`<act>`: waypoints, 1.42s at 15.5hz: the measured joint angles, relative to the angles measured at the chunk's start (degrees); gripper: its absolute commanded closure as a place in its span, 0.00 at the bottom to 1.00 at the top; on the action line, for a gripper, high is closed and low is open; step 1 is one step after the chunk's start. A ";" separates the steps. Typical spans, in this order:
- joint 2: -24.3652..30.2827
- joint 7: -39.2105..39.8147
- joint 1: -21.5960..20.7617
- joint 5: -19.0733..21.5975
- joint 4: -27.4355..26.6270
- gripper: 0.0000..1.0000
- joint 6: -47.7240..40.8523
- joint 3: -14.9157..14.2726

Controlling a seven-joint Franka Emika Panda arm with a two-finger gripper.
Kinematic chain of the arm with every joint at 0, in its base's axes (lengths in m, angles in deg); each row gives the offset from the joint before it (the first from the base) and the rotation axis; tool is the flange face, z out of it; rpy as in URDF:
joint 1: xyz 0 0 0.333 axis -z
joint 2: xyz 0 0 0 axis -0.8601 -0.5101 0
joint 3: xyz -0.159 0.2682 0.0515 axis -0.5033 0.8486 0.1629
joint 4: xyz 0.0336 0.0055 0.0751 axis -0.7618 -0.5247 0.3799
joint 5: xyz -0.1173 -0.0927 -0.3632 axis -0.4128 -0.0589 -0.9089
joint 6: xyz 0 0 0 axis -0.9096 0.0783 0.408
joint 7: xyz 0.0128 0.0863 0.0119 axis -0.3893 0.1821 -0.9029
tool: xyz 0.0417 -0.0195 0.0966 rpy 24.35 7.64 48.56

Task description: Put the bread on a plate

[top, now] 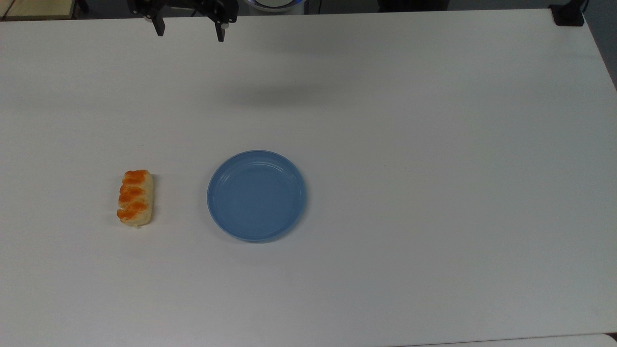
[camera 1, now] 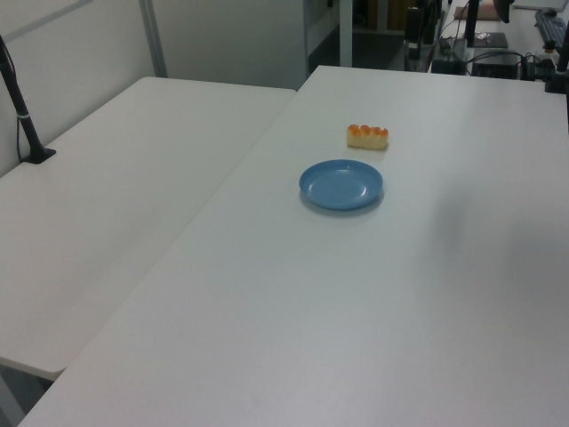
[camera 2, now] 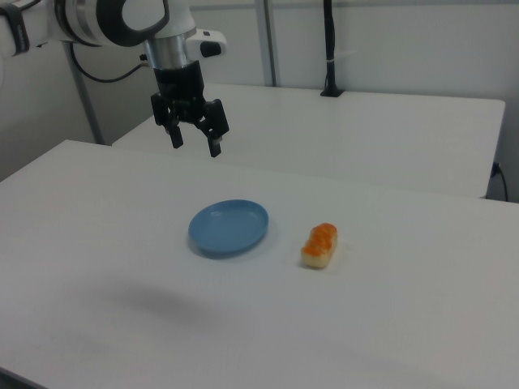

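The bread (top: 135, 197) is a small cream roll with orange-brown patches, lying on the white table to the left of the plate in the top view. It also lies beyond the plate in the left view (camera 1: 368, 136) and right of it in the right view (camera 2: 319, 245). The plate (top: 256, 194) (camera 1: 341, 185) (camera 2: 229, 227) is round, light blue and holds nothing. My gripper (top: 190, 30) (camera 2: 195, 145) hangs open high above the table, near the top view's upper edge, well apart from both bread and plate.
The white table (top: 434, 168) stretches wide around the two objects. A second white table (camera 1: 116, 196) adjoins it, carrying a black pole mount (camera 1: 25, 124). Another black mount (top: 569, 14) sits at the top view's upper right corner.
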 measured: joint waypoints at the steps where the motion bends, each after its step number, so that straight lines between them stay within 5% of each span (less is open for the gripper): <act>1: 0.00 0.00 -0.16 -0.01 0.00 0.00 0.00 0.00; 22: 0.07 1.22 -0.52 0.11 0.06 0.00 0.00 1.98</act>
